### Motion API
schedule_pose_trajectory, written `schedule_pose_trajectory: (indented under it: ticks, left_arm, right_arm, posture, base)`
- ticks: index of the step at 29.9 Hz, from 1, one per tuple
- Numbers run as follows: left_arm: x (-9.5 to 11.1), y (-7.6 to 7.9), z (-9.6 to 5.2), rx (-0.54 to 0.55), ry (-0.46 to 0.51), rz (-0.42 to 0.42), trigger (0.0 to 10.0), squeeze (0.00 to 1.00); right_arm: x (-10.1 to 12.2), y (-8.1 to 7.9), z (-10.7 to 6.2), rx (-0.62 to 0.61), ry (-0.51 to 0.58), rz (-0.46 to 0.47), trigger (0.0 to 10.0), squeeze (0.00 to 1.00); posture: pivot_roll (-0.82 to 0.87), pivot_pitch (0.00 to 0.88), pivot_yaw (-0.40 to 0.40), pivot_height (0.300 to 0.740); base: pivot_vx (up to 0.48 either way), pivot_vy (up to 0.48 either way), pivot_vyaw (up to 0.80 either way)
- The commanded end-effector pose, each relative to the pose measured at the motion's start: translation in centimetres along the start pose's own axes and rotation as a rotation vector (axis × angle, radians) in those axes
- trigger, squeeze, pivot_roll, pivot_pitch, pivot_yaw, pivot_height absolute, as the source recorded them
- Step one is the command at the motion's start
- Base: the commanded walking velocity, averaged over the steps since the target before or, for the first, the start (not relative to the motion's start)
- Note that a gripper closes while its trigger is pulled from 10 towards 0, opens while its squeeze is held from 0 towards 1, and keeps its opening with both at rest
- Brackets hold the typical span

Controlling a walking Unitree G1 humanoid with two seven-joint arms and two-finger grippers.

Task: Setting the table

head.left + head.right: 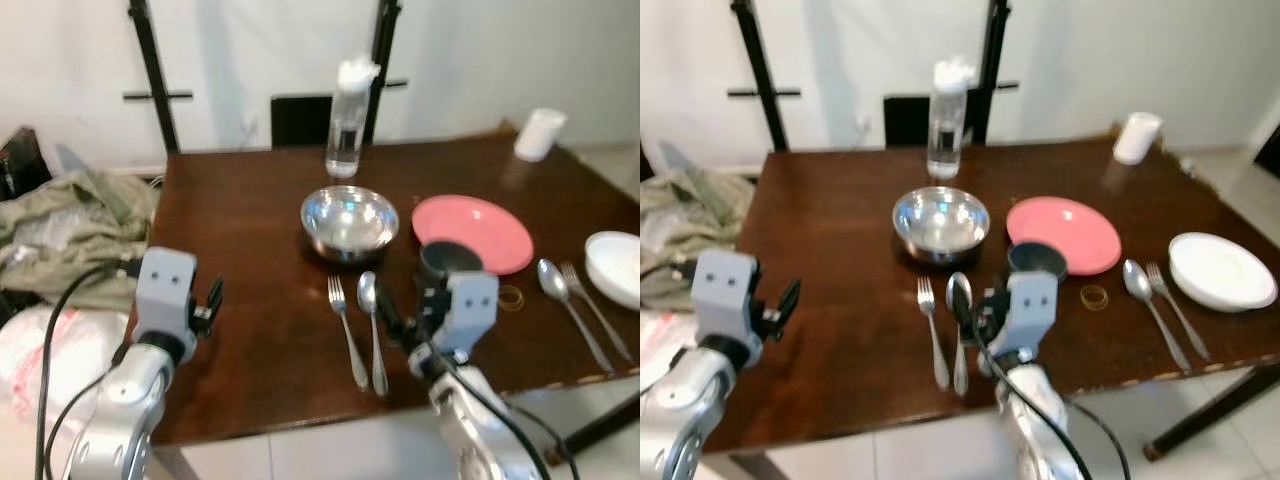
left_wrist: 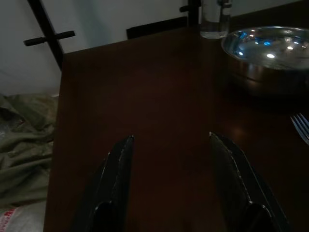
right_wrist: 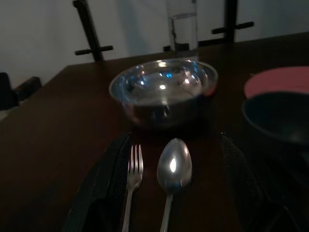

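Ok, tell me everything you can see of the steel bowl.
The steel bowl is round, shiny and metallic, with bright reflections on its inner wall. It stands upright near the middle of the dark wooden table and looks empty. A clear water bottle stands behind it, a pink plate lies to its right, and a fork and spoon lie in front, apart from it. The right gripper, open, points towards it without touching.

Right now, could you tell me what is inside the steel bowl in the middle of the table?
The steel bowl looks empty; its shiny inside shows light reflections, nothing else. The near wall hides a sliver of the bottom. The right gripper hangs open over the fork and spoon.
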State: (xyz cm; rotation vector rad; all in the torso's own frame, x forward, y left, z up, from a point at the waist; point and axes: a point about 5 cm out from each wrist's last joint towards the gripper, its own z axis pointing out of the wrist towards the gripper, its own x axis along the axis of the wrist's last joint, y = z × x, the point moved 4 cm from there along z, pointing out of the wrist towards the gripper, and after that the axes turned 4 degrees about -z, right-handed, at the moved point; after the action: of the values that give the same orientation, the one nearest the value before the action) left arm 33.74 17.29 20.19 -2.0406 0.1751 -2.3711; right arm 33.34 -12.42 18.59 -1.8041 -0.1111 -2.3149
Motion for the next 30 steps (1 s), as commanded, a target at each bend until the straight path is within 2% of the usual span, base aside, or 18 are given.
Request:
schedule_pose_trajectory:
  ticks: [1, 30]
  left_arm:
    - [-0.77, -0.54, -0.22, 0.014, -0.026, 0.011, 10.0, 0.00]
    - [-0.79, -0.30, 0.04, 0.000, -0.017, 0.012, 10.0, 0.00]
  right_arm:
    - [-0.35, -0.45, -0.17, 0.007, -0.013, 0.016, 10.0, 0.00]
    - [-0.48, -0.59, -0.19, 0.015, -0.019, 0.065, 10.0, 0.00]
  posture:
    - [0.16, 0.109, 0.033, 0.740]
    - [0.16, 0.094, 0.042, 0.740]
  base:
    - [-0.307, 0.000, 0.00]
    - [-0.302, 0.000, 0.00]
